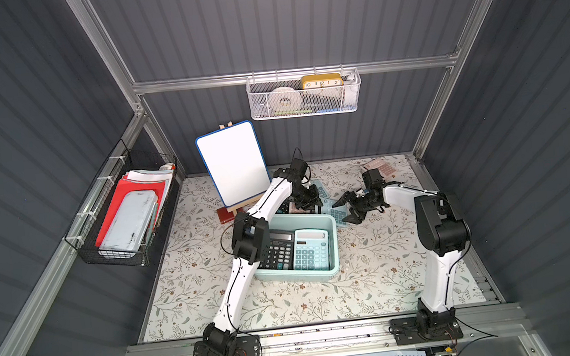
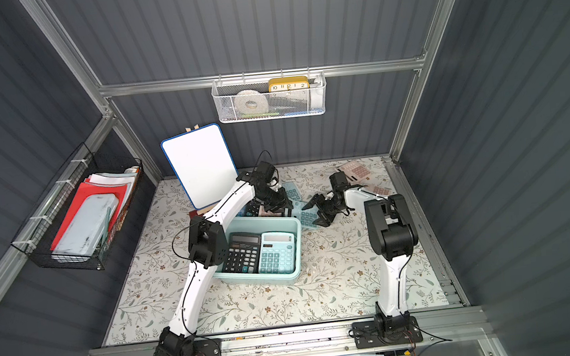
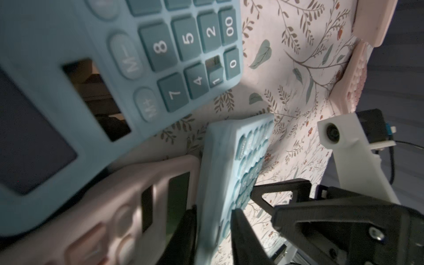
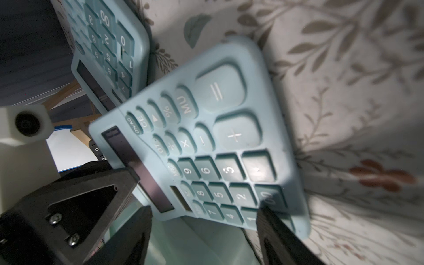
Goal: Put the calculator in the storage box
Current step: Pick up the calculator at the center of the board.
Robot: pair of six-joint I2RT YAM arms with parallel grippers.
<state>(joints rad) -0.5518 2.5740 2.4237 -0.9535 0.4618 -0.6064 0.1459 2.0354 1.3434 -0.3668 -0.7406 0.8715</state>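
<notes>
2 calculators already lay in the storage box (image 1: 334, 273). Right jaws straddled a blue calculator (image 4: 220, 146) just behind it, apparently clamped; left jaws pinched the same calculator's edge (image 3: 220, 183). Lifting level over the rim would suit best.

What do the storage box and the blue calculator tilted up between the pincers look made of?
The storage box looks like moulded plastic: one even mint colour, smooth walls with a soft sheen, rounded corners and a rolled rim. The blue calculator appears to have a matte plastic shell. Its rounded, soft-edged keys may be rubbery, but the look alone does not settle it.
</notes>
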